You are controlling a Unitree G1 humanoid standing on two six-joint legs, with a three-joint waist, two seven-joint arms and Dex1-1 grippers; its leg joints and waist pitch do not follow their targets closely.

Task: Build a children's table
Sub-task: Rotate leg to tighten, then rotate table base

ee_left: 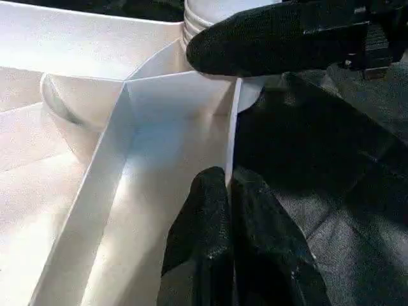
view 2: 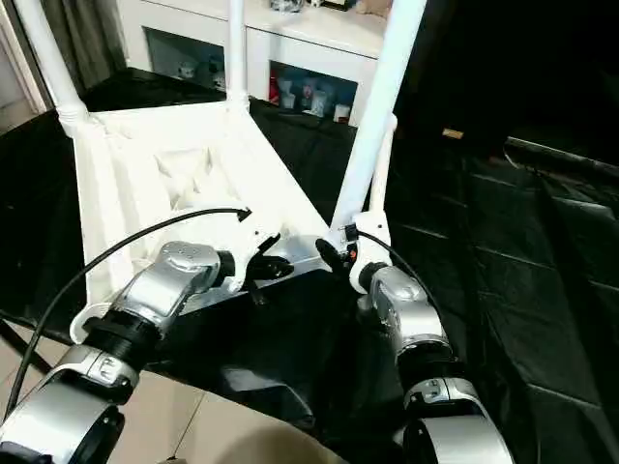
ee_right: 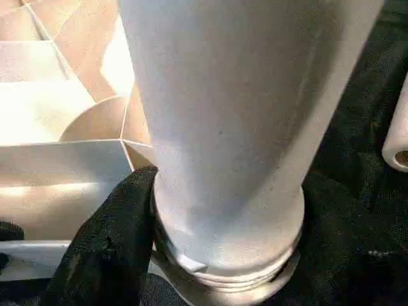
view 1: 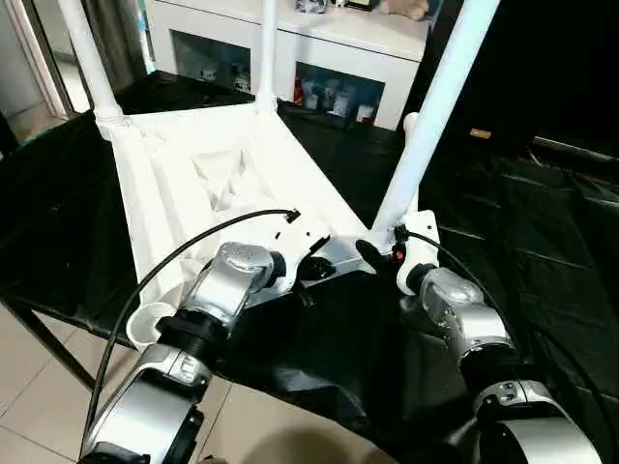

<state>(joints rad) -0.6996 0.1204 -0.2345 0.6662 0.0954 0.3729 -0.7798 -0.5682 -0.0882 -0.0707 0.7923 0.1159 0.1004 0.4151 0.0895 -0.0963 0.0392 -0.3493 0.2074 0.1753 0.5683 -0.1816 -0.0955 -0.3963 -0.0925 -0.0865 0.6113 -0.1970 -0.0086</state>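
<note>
The white plastic tabletop lies upside down, ribbed underside up, on a bench draped in black cloth, its near edge close to the robot. Three white tubular legs stand in its corner sockets: the far-left leg, the far-right leg, and the near-right leg, which leans slightly. The near-left corner socket is open, with no leg in it. A fourth leg lies on the cloth just behind the near-right leg; its open end shows in the right wrist view. The left end effector is clamped on the thin near rim wall of the tabletop, one black finger on each side of the wall. The right end effector is at the flared base of the near-right leg, where it meets the socket; one black finger presses against the leg's ribbed collar, and I cannot tell where the other finger sits. A white glass-door cabinet stands behind the bench.
</note>
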